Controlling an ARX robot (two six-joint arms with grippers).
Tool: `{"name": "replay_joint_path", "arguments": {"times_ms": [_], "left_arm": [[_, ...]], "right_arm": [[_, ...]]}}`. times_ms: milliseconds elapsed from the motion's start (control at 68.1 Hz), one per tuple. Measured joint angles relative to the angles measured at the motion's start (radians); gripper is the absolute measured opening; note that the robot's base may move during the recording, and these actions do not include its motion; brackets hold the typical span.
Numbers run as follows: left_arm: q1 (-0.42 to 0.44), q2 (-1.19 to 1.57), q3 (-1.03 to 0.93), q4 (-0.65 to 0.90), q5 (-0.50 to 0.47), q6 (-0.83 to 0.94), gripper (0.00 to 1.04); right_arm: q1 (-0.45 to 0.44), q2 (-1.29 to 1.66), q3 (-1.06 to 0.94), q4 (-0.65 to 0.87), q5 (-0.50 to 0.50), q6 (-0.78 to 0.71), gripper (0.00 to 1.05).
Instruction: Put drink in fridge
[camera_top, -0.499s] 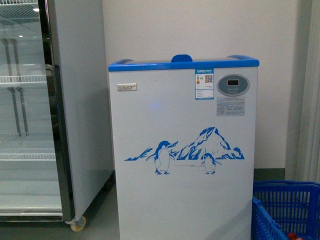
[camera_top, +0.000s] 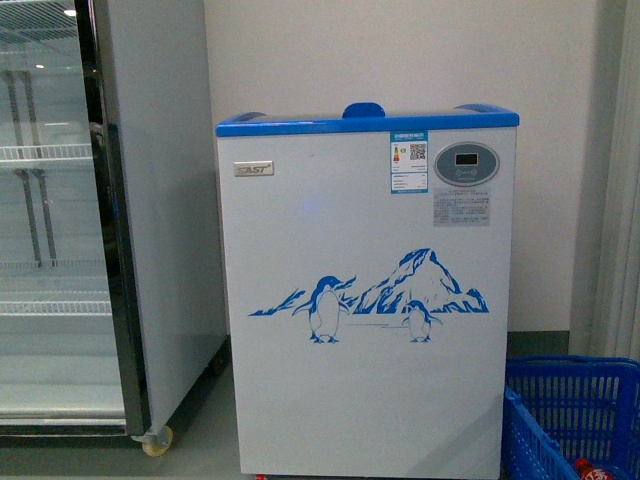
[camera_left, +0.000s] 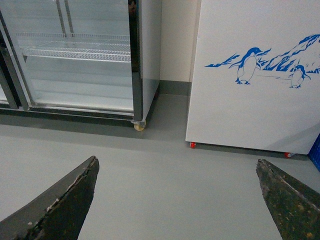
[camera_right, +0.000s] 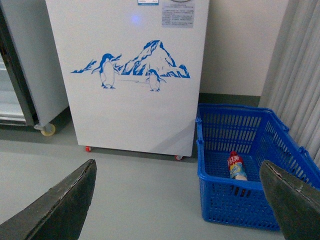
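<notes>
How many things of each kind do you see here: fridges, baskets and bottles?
Fridges: 2, the white chest fridge and the tall glass-door fridge
Baskets: 1, the blue basket
Bottles: 1, the drink, inside the basket
Total: 4

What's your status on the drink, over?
Left gripper open, right gripper open, both empty. Drink in basket beside fridge, not yet picked. Nothing seen blocking.
</notes>
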Motion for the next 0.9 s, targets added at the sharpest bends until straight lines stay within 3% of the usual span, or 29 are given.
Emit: {"name": "replay_joint_path", "arguments": {"times_ms": [895], "left_arm": [[0.0, 0.0, 0.0, 0.0, 0.0, 0.0, 0.97]], "right_arm": [[0.0, 0.0, 0.0, 0.0, 0.0, 0.0, 0.98]]}}
